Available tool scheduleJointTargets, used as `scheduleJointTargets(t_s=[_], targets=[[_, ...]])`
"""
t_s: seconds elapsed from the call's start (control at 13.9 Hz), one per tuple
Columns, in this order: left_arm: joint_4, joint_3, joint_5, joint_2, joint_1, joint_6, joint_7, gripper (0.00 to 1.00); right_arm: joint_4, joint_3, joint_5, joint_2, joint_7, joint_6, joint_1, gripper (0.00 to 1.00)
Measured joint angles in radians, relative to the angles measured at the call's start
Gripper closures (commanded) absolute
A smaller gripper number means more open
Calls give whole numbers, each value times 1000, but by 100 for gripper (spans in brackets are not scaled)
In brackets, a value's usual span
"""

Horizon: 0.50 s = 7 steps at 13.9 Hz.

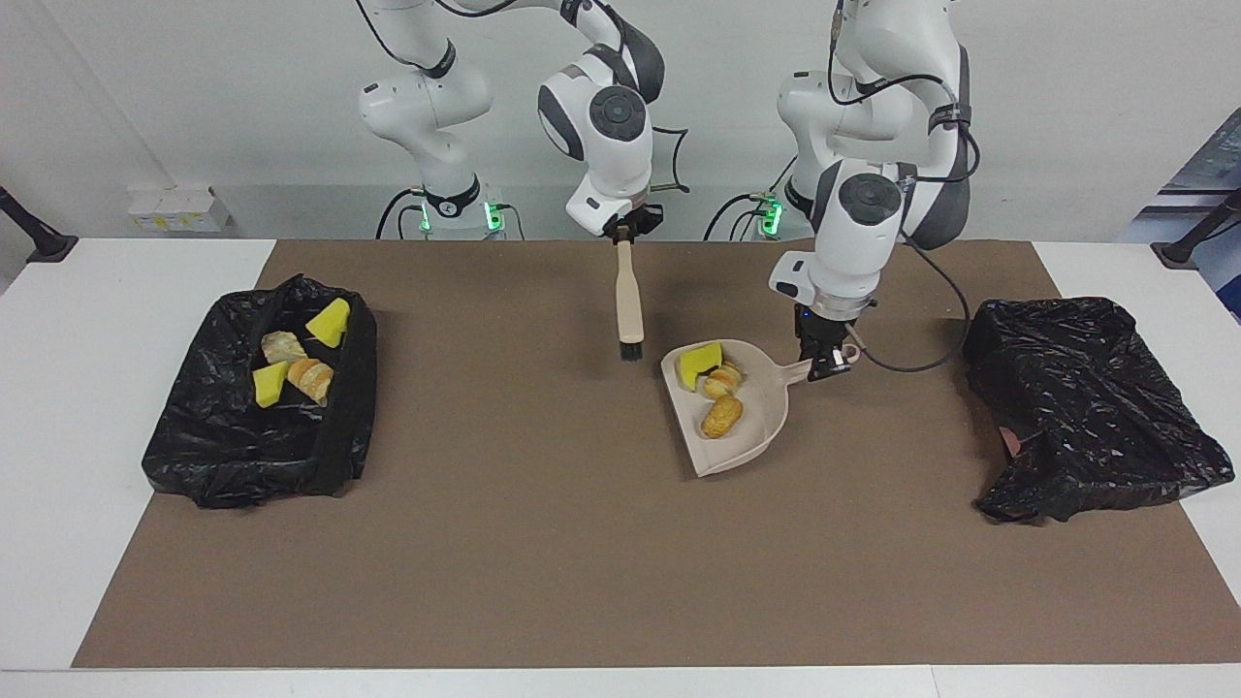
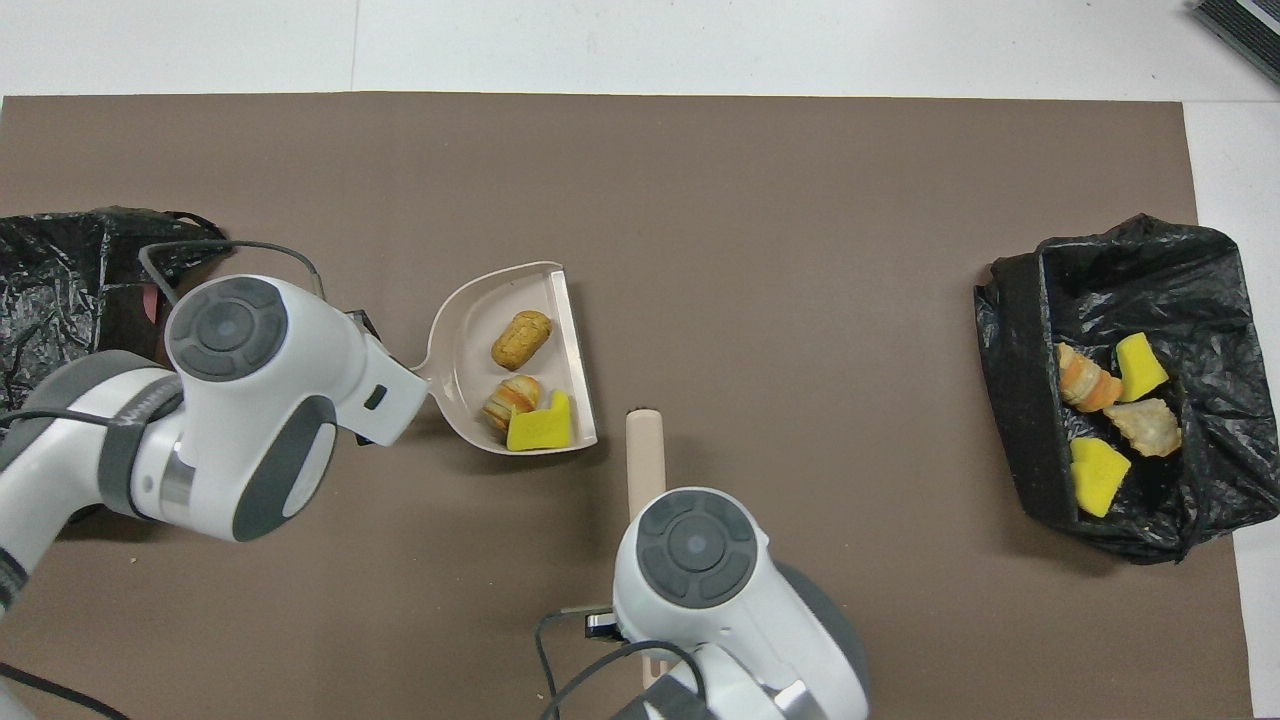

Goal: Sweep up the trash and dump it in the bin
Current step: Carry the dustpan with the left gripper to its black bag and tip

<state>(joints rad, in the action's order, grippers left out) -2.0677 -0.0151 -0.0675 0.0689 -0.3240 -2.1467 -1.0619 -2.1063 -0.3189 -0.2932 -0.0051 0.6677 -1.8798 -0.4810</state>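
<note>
My left gripper (image 1: 824, 363) is shut on the handle of the beige dustpan (image 1: 754, 438), held level over the mat between the table's middle and the black-bagged bin (image 1: 1086, 407) at the left arm's end. Three pieces of trash lie in the dustpan (image 2: 465, 325): a yellow sponge chunk (image 1: 698, 363) (image 2: 538, 431), a striped bread piece (image 1: 723, 382) (image 2: 510, 395) and a brown roll (image 1: 721, 417) (image 2: 521, 340). My right gripper (image 1: 630, 231) is shut on the beige brush (image 1: 630, 301) (image 2: 645, 450), which hangs bristles down over the mat's middle, apart from the pan.
A second black-bagged bin (image 1: 242, 465) (image 2: 1010, 380) at the right arm's end holds several trash pieces, among them a yellow chunk (image 1: 330, 322). The brown mat (image 1: 543, 562) covers most of the white table.
</note>
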Motion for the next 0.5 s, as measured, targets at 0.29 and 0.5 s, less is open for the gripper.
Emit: scheduleJointTargets(t_s=[0.29,0.5], targets=[[140,0,51,6,120,140,-167,100,1,-2,-11,101,130,-102,-125,100],[221,-1,74,8,222,223,-305,100,19,-2,-19,143,132,-104,-146,100]])
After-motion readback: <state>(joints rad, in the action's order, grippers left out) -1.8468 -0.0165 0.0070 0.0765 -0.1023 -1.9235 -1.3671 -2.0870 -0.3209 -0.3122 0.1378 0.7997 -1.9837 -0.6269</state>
